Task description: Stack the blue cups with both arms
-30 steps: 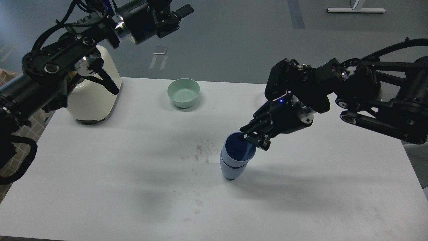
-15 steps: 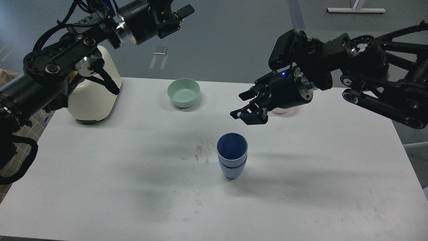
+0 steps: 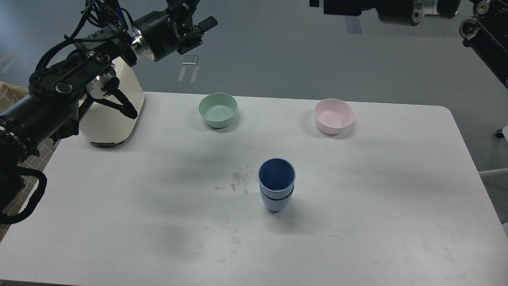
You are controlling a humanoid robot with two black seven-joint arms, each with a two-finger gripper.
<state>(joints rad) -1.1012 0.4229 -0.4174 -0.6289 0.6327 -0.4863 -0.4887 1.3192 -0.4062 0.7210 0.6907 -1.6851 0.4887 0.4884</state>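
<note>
The two blue cups point(image 3: 276, 184) stand nested, one inside the other, upright near the middle of the white table point(image 3: 357, 222). No gripper touches them. My left gripper point(image 3: 198, 15) is high at the back left, above the table's far edge, with its fingers apart and empty. My right arm point(image 3: 397, 7) runs along the top edge of the view. Its gripper end point(image 3: 317, 3) is cut off by that edge, so its fingers cannot be made out. Both grippers are far from the cups.
A mint-green bowl point(image 3: 218, 109) stands at the back centre and a pale-pink bowl point(image 3: 333, 115) at the back right. A cream appliance point(image 3: 113, 115) stands at the back left under my left arm. Dark smudges point(image 3: 238, 180) mark the table left of the cups.
My right gripper let go of the upper cup, opened, and rose up and back to the top edge of the view. The pink bowl came into sight. The left arm shifted slightly left.
</note>
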